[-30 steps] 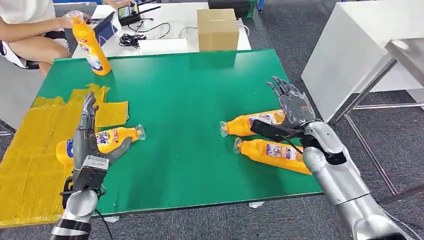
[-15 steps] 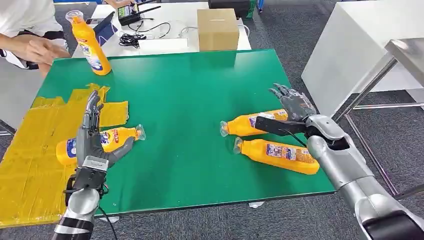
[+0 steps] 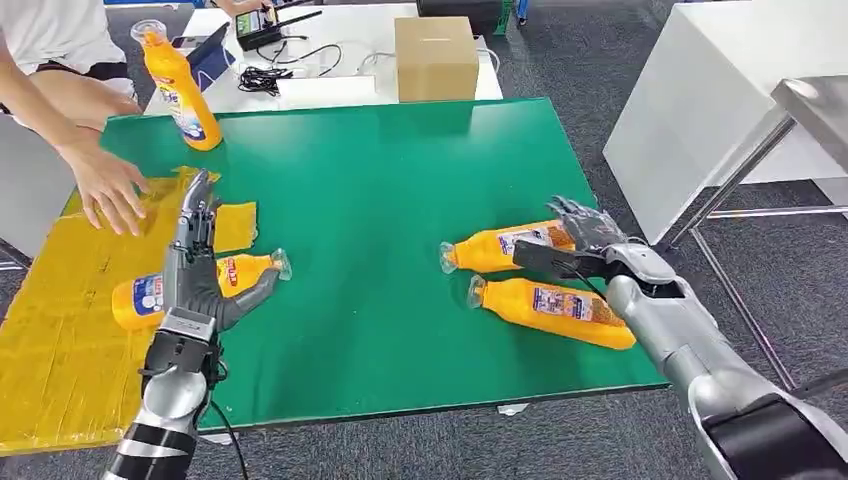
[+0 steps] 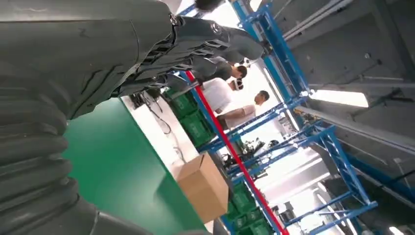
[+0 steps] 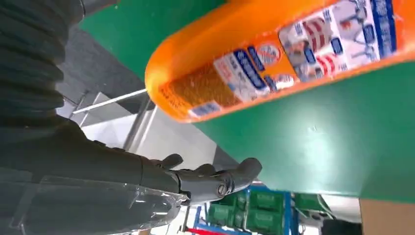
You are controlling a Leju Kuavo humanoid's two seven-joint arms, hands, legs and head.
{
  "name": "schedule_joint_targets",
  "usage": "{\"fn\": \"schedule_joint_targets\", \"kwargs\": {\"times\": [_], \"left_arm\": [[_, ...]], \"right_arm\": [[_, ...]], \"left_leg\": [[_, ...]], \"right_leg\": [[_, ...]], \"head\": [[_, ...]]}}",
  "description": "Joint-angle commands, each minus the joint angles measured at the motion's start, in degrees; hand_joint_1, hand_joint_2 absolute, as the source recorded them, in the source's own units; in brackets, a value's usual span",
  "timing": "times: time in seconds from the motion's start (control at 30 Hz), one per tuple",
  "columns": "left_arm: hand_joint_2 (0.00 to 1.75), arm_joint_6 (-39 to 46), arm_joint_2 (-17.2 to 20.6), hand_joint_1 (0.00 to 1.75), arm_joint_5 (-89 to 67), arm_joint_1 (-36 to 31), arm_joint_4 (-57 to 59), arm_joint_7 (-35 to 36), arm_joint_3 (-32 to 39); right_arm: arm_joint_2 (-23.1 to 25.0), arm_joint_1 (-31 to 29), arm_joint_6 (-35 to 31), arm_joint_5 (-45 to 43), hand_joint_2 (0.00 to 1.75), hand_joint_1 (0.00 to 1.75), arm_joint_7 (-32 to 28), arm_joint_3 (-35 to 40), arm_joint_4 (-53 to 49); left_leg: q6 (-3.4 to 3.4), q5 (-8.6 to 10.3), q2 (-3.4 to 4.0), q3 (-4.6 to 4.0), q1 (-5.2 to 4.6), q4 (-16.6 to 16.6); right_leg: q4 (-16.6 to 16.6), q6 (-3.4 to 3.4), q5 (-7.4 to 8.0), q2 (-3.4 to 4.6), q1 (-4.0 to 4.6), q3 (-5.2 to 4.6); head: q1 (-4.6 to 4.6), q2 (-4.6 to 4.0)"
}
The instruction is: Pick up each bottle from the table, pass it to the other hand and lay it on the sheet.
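An orange bottle (image 3: 238, 271) lies on its side, half on the yellow sheet (image 3: 60, 300), cap toward the table's middle. My left hand (image 3: 193, 272) is over it with fingers straight and thumb spread, holding nothing. Two more orange bottles lie at the right: a far one (image 3: 495, 246) and a near one (image 3: 555, 305). My right hand (image 3: 585, 236) hovers at the far bottle's base, fingers spread and thumb stretched along it, not closed. The right wrist view has a bottle (image 5: 274, 63) close by, with the fingers (image 5: 215, 181) apart from it. Another bottle (image 3: 180, 90) stands upright at the far left corner.
A person's hand (image 3: 105, 190) rests on the sheet's far part, close to my left hand. The green table (image 3: 380, 180) has open room in its middle. A cardboard box (image 3: 435, 58) and cables lie on a white table behind. A white bench (image 3: 690, 90) stands to the right.
My right hand has come down and forward to the far bottle's base. My left hand has shifted a little farther over its bottle. The person's hand has reached onto the sheet.
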Motion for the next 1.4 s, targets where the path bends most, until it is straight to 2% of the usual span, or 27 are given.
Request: {"fn": "schedule_joint_targets", "kwargs": {"times": [0.03,0.23,0.37,0.4,0.7,1.03,1.1,1.13,1.4], "left_arm": [[1.75,-0.2,0.6,0.00,0.2,-3.0,5.3,0.4,-2.0],[1.75,-0.2,0.6,0.00,0.2,-3.1,5.5,0.4,-2.0],[1.75,-0.5,0.3,0.00,0.7,-3.8,6.9,0.8,-2.1],[1.75,-0.5,0.2,0.00,0.7,-3.8,7.1,0.8,-2.2],[1.75,-1.3,-0.6,0.00,1.6,-5.1,10.0,0.9,-3.0],[1.75,-2.1,-1.0,0.00,3.0,-6.7,13.1,0.5,-3.0],[1.75,-2.2,-1.1,0.00,3.2,-7.0,13.6,0.3,-3.0],[1.75,-2.6,-1.3,0.00,3.6,-7.4,14.8,-0.1,-3.2],[1.75,-3.0,-1.8,0.00,4.4,-8.9,17.9,-1.1,-3.8]], "right_arm": [[4.0,-4.4,-1.7,0.6,1.75,0.00,0.8,2.7,12.0],[4.4,-4.6,-2.3,0.9,1.75,0.00,1.3,2.7,12.5],[7.3,-6.1,-5.9,3.5,1.75,0.00,3.2,2.4,17.2],[7.5,-6.1,-5.9,3.6,1.75,0.00,3.3,2.5,17.3],[11.4,-8.0,-7.5,10.0,1.75,0.00,6.4,5.1,24.7],[12.8,-9.1,-1.8,15.5,1.75,0.00,6.1,8.8,27.6],[13.0,-9.4,-0.2,15.6,1.75,0.00,5.6,9.0,28.1],[13.1,-9.8,2.5,15.2,1.75,0.00,4.9,8.8,28.7],[13.4,-10.1,8.7,15.1,1.75,0.00,4.5,8.8,29.8]], "left_leg": [[-0.04,-0.06,0.06,0.19,-0.03,0.0],[-0.05,-0.09,0.09,0.25,-0.04,0.0],[-0.03,-0.04,0.10,0.12,-0.01,0.0],[-0.06,-0.11,0.15,0.30,-0.03,0.0],[-0.04,-0.05,0.09,0.19,-0.02,0.0],[-0.04,-0.04,0.05,0.22,0.00,0.0],[-0.04,-0.04,0.00,0.25,-0.02,-0.1],[-0.05,-0.06,0.02,0.31,-0.02,-0.1],[-0.04,-0.02,-0.05,0.42,0.01,-0.1]], "right_leg": [[0.0,0.02,-0.05,0.01,-0.03,0.16],[0.0,0.03,-0.08,0.02,-0.04,0.22],[0.0,0.01,-0.01,0.06,-0.02,0.09],[0.0,0.03,-0.08,0.08,-0.04,0.25],[0.0,0.02,-0.05,0.03,-0.02,0.15],[0.0,0.02,-0.05,-0.01,-0.01,0.18],[0.0,0.02,-0.07,-0.06,-0.02,0.22],[0.0,0.03,-0.09,-0.06,-0.03,0.27],[-0.1,0.02,-0.07,-0.13,0.00,0.39]], "head": [[0.02,0.00],[0.04,0.00],[0.02,0.00],[0.02,0.00],[0.02,0.00],[0.02,0.00],[0.04,0.00],[0.02,0.00],[0.02,0.00]]}}
